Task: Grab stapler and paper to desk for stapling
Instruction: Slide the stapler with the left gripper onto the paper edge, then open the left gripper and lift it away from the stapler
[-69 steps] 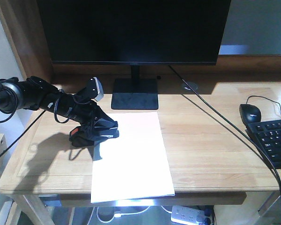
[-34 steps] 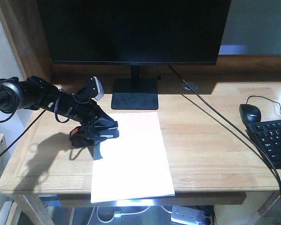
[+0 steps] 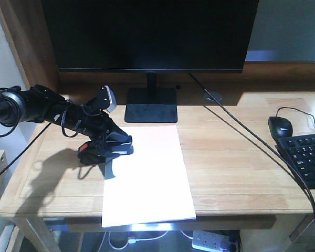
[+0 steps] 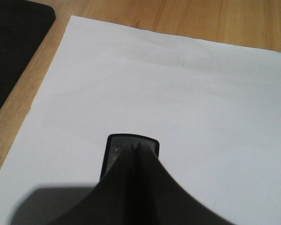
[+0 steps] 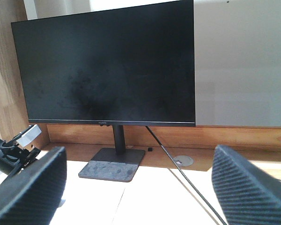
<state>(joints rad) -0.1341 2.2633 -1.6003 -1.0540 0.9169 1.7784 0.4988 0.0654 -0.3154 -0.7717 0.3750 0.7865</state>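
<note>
Black stapler (image 3: 97, 152) under closed left gripper (image 3: 115, 146) at left edge of paper (image 3: 147, 173) on worktop (image 3: 231, 157). Left wrist view: stapler nose over sheet. Right wrist view: right gripper (image 5: 136, 187) spread wide, facing monitor (image 5: 107, 65).

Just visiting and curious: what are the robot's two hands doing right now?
Left gripper shut, on top of stapler at the paper edge. Right gripper open, empty, facing the monitor. Nothing in the way.
</note>
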